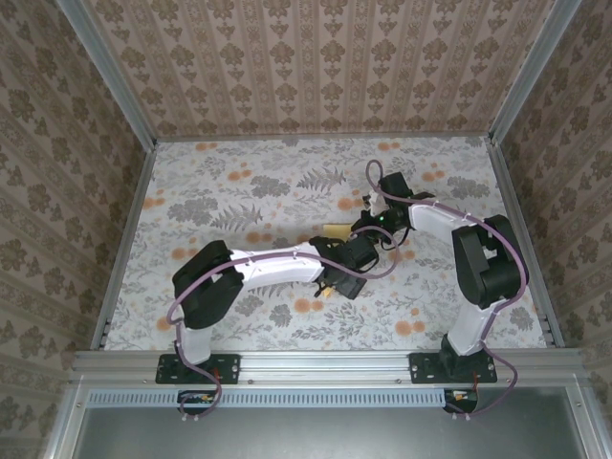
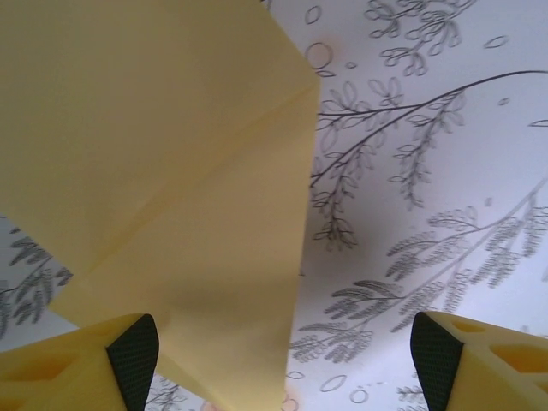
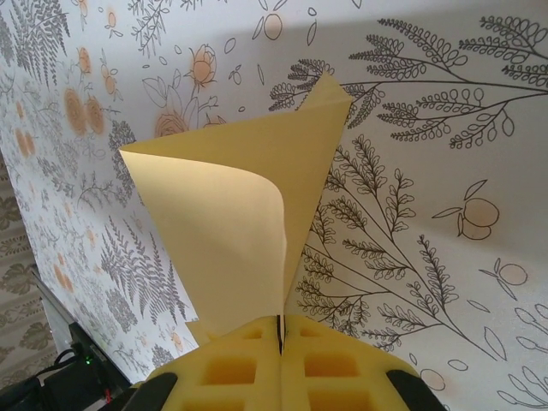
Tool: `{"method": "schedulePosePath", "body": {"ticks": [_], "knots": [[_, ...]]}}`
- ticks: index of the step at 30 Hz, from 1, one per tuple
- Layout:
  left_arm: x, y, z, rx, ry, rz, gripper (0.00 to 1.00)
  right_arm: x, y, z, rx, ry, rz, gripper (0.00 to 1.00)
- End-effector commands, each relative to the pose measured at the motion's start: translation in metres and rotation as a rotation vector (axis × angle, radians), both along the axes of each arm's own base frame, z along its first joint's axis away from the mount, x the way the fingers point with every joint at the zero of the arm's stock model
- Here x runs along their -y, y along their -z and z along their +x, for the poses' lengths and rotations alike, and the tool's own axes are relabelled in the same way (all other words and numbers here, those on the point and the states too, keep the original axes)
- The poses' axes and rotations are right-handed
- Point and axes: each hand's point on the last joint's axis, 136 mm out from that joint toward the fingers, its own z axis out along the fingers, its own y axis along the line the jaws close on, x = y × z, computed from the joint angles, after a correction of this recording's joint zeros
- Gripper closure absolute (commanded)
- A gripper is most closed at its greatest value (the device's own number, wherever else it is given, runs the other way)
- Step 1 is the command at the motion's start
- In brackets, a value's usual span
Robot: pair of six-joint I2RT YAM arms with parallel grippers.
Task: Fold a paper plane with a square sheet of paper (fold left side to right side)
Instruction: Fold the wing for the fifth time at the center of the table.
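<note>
Left arm (image 1: pixel 268 266) reached from its base at the near-left edge toward the table's middle, low over the floral cloth (image 1: pixel 239 191). Left gripper (image 2: pixel 282 364) stood wide, with the black pads (image 2: pixel 133 351) far apart at the bottom corners of the left wrist view. It gripped nothing. The left pad sat just beside the paper's lower flap, and I could not tell whether they touched. The right pad was well clear, over bare cloth.

Yellow paper (image 2: pixel 171 171) lay partly folded, with a diagonal crease and layered flaps, and it took up the left half of the left wrist view. In the top view it sat near the table's centre, between the two wrists, mostly hidden by them.

Right gripper (image 3: pixel 280 342) was closed tight, its yellow fingers (image 3: pixel 334 368) pressed together with the paper's lower edge pinched in the seam. From there the sheet rose off the cloth. One flap curled over to the left and a pointed corner stood up behind it. Right arm (image 1: pixel 488 258) bent in from the near-right base, its wrist over the table's centre-right.
</note>
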Motion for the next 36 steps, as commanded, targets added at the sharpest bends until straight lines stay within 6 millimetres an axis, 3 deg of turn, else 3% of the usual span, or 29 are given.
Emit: {"method": "schedulePosePath", "body": {"ticks": [1,8,20,28,32,36], "knots": [[-0.019,0.0,0.006,0.064,-0.03,0.13,0.2,-0.002,0.0,0.0,-0.028,0.008,-0.011,0.94],[-0.018,0.005,0.008,0.085,-0.024,0.182,0.29,-0.005,0.0,0.0,-0.031,0.004,-0.007,0.94],[-0.015,0.007,0.007,0.08,-0.016,0.185,0.63,-0.006,0.004,-0.001,-0.04,-0.004,-0.02,0.94],[-0.013,0.008,0.005,0.065,-0.011,0.173,0.8,-0.007,0.003,0.0,-0.036,-0.01,-0.021,0.94],[-0.013,0.007,0.006,0.048,-0.026,0.136,0.91,-0.008,0.0,0.001,-0.024,-0.015,-0.02,0.89],[-0.014,0.005,0.007,0.009,-0.052,0.061,0.94,-0.002,-0.011,0.009,0.025,0.006,-0.03,0.79]]}}
